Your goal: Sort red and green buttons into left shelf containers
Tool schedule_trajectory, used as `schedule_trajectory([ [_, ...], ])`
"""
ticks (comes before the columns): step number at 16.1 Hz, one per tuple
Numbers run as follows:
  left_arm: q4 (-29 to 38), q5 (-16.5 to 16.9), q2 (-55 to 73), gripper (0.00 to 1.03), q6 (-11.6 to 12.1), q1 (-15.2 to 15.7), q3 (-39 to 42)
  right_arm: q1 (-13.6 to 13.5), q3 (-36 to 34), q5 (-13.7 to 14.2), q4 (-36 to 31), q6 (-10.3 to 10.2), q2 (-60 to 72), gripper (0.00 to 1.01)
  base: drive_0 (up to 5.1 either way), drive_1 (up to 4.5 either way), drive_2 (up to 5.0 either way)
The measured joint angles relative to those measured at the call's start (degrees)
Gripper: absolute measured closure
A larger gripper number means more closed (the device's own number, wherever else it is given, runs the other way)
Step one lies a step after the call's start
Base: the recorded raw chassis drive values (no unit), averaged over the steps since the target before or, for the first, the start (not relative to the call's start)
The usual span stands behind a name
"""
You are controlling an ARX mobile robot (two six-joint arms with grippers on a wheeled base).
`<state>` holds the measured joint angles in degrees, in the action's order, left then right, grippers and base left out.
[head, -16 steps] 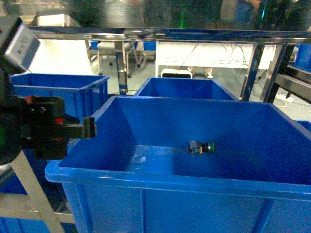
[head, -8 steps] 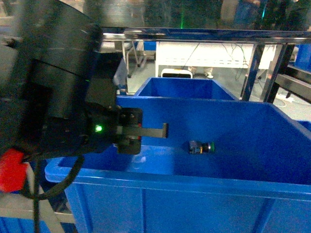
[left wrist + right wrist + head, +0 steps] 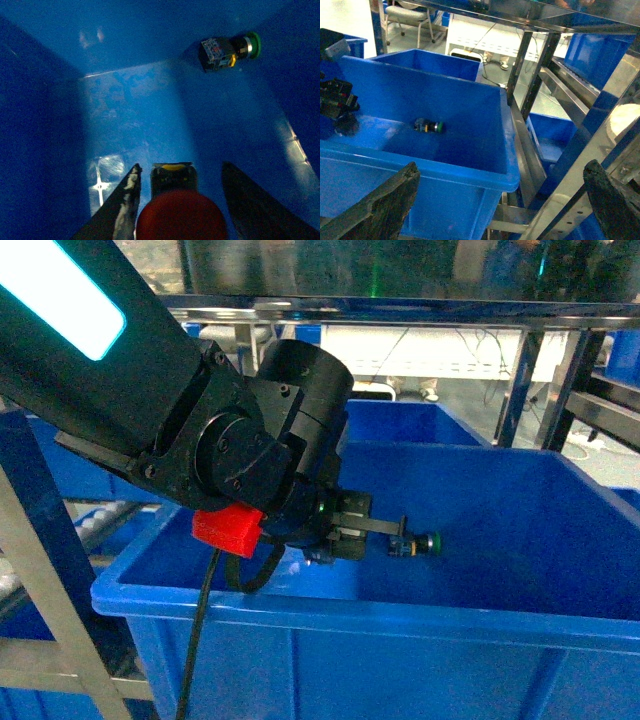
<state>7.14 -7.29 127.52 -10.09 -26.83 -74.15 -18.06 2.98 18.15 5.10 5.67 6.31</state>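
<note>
Left pincer [image 3: 177, 200]: reached down inside the blue bin [image 3: 560, 630]; the red button [image 3: 181, 217] is seen between its fingers [image 3: 127, 200], cap toward the camera, block body pointing at the bin floor. A gap shows on the right side of the body, so whether the button is gripped or just freed cannot be told.
Why held so: the button appears to be carried low over the bin floor so that it would drop a short way and stay inside.
Green button [image 3: 230, 49]: lying on its side on the bin floor, at about 1 o'clock from the pincer in the left wrist view, well apart from it.
Placement concern: one bin would hold both colours if the red one is let go here; whether that suits the sorting cannot be judged from these views.
Right pincer [image 3: 505, 200]: spread wide and empty, held outside the bin, at about 4 o'clock from the bin in the right wrist view.
Other bins [image 3: 400, 420]: set behind, at 12 o'clock.
</note>
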Motion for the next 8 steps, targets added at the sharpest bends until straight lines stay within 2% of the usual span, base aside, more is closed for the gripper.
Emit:
schedule_trajectory([
  [2, 1.86, -0.55, -0.77, 0.37, 0.24, -0.13, 1.07, 0.00, 0.00, 0.00, -0.04, 0.00, 0.00, 0.03, 0.0, 0.00, 0.0],
  [5, 6.67, -0.83, -6.54, 0.05, 1.75, -0.07, 9.92, 0.00, 0.00, 0.00, -0.02, 0.00, 0.00, 0.03, 0.0, 0.00, 0.0],
  [8, 14.08, -1.07, -18.84, 0.05, 5.97, 0.59, 23.39, 0.00, 0.00, 0.00, -0.02, 0.00, 0.00, 0.03, 0.0, 0.00, 0.0],
])
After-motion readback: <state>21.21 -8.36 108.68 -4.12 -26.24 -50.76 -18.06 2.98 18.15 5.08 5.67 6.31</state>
